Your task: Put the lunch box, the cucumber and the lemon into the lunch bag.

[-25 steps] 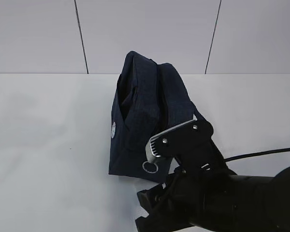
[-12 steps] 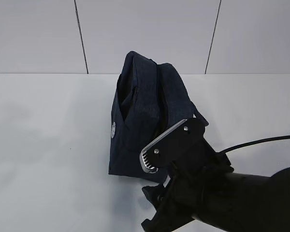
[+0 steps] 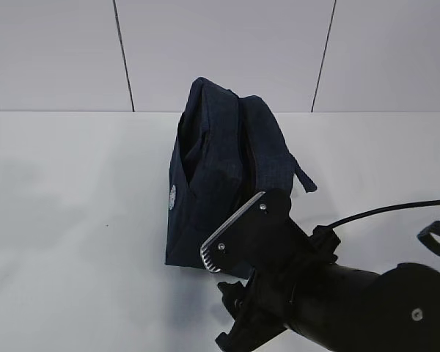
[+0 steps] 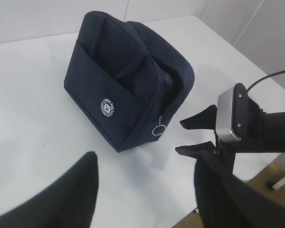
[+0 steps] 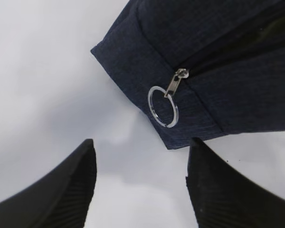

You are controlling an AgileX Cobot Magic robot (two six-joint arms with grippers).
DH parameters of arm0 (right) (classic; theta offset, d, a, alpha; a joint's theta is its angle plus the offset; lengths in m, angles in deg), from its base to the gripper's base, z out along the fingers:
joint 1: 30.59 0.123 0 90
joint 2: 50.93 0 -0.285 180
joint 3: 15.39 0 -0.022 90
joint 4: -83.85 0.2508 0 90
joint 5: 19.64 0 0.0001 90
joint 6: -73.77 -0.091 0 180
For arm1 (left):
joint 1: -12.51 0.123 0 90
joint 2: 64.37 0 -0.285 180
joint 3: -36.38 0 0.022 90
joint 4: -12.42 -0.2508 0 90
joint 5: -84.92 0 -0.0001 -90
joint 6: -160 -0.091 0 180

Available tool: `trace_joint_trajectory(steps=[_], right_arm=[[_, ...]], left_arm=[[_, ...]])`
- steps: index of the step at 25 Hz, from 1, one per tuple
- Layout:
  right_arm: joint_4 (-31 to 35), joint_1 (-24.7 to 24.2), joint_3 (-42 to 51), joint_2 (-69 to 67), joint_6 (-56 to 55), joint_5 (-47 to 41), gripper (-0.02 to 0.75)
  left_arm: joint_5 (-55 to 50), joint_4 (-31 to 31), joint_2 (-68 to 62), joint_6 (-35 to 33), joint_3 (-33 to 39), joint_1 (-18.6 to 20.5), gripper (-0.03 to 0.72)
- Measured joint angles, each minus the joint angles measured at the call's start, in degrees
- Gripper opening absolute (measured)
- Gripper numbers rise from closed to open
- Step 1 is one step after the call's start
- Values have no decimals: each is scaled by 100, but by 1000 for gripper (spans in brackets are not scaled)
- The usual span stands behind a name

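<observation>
The dark navy lunch bag (image 3: 220,169) stands on the white table (image 3: 73,220), its round white logo (image 4: 107,106) facing the left wrist view. Its metal ring pull (image 5: 163,106) hangs at the near lower corner, and a dark gap runs along the zipper seam behind it. My right gripper (image 5: 140,175) is open just short of that corner, with bare table between its fingers; it also shows beside the bag as right gripper (image 4: 190,135). My left gripper (image 4: 142,190) hovers open and empty farther back. The lunch box, the cucumber and the lemon are out of view.
A black cable (image 3: 381,211) trails from the right arm (image 3: 337,301) across the table's right side. The table's near edge (image 4: 256,178) shows at the lower right of the left wrist view. A grey panelled wall (image 3: 220,51) stands behind the table.
The right arm has turned near the bag in the exterior view, and now covers the ring pull there. The bag's strap end shows on its right side.
</observation>
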Motion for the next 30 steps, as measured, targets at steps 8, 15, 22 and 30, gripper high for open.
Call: trace_joint_trajectory(steps=[8,15,22,30], right_arm=[[-454,0,-368,-493,-478,224,478],[-454,0,-514,-907,-645,540,478],[-454,0,-514,-1008,-747,688,478],[-777,0,-518,-1102,-931,330,476]], left_arm=[[12,0,0,0,0,0,447],[35,0,0,0,13,0,447],[35,0,0,0,13,0,447],[35,0,0,0,13,0,445]])
